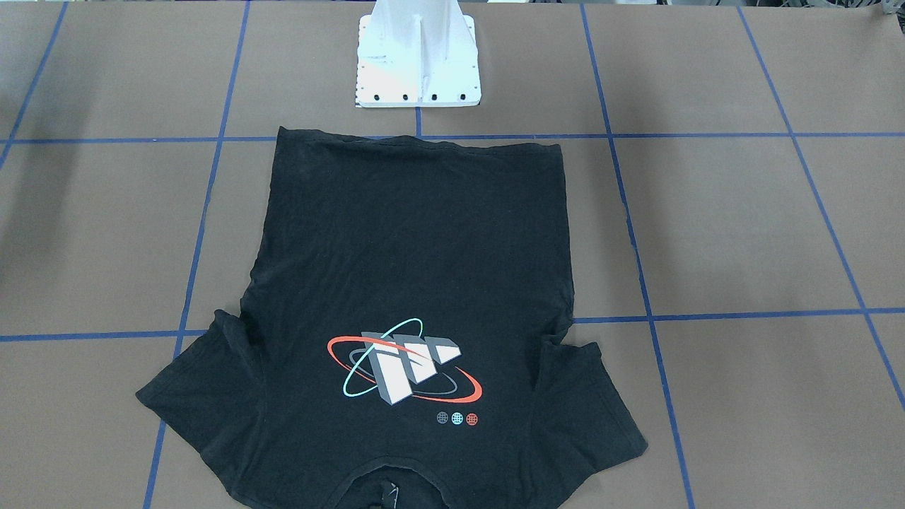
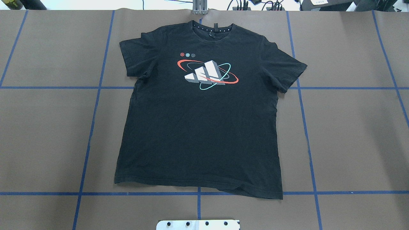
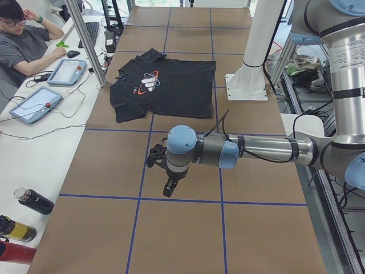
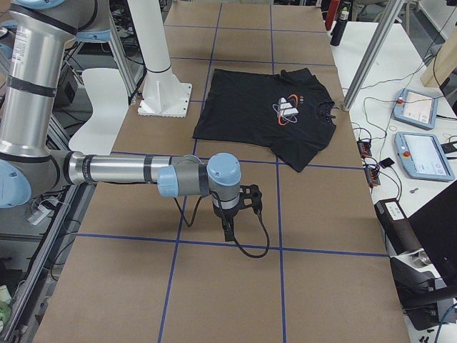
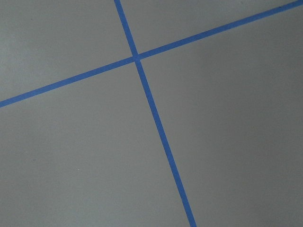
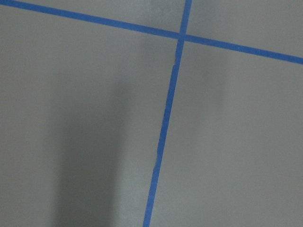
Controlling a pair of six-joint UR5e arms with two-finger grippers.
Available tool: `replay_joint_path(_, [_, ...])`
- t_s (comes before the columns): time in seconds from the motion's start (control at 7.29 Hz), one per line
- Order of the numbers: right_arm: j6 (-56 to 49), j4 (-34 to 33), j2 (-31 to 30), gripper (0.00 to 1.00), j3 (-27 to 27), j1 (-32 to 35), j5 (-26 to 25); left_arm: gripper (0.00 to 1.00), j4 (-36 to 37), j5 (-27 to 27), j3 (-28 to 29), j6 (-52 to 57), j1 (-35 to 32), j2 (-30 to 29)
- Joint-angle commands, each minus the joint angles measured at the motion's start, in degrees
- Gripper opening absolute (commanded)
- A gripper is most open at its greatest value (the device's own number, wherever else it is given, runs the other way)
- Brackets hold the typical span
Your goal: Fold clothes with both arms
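Both left arm [image 3: 262, 149] and right arm [image 4: 114, 169] stretch level, well apart from T-shirt [image 2: 198, 127].

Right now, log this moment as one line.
stage: not started | T-shirt: flat, unfolded, print up | left gripper: over table, off T-shirt, state unclear | right gripper: over table, off T-shirt, state unclear

Same build on both: left arm [image 3: 262, 149] and right arm [image 4: 114, 170] are silver-grey tubes with dark bands and round light-blue joint caps [image 4: 227, 168]. Left gripper [image 3: 167, 188] and right gripper [image 4: 228, 229] are plain black. Thin black cable [image 4: 265, 241] loops out at 5 o'clock from the right gripper. White finned pedestal [image 1: 417, 63], black bolts [image 1: 405, 97] along its 6 o'clock edge.
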Motion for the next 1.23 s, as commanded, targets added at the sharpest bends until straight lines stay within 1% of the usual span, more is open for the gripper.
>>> replay_joint_path(0.0, [0.1,0.0,5.1,1.00,0.7,0.0,0.2,1.00,-10.7,0.0,0.2,-0.2,0.0,-0.3])
replay_joint_path(0.14, [0.1,2.8,6.4,1.00,0.8,0.0,0.3,1.00,-16.2,0.1,1.0,-0.3,0.0,-1.8])
replay_joint_path(0.27, [0.4,5.9,6.8,1.00,0.1,0.0,0.3,1.00,-20.4,0.9,1.8,-0.3,0.0,-5.9])
replay_joint_path(0.41, [1.0,6.1,7.6,1.00,0.0,0.0,0.3,1.00,-21.4,3.6,2.9,-0.7,0.0,-11.9])
replay_joint_path(0.55, [2.7,6.8,7.9,1.00,0.0,0.0,0.3,1.00,-22.1,3.2,5.2,-4.9,0.0,-14.4])
replay_joint_path(0.69, [5.4,7.0,10.6,1.00,-0.4,-0.1,0.3,1.00,-23.3,3.2,5.2,-10.1,0.1,-15.9])
replay_joint_path(0.82, [5.5,7.8,12.0,1.00,-0.8,-1.1,0.3,1.00,-27.1,3.3,5.2,-16.6,0.3,-15.9])
replay_joint_path(0.96, [7.9,8.6,13.8,1.00,-2.0,-1.7,0.7,1.00,-28.9,3.3,4.9,-20.3,1.9,-16.0])
replay_joint_path(1.1, [15.2,8.7,18.5,1.00,-3.6,-4.6,0.7,1.00,-29.4,3.4,4.9,-20.2,4.3,-16.1])
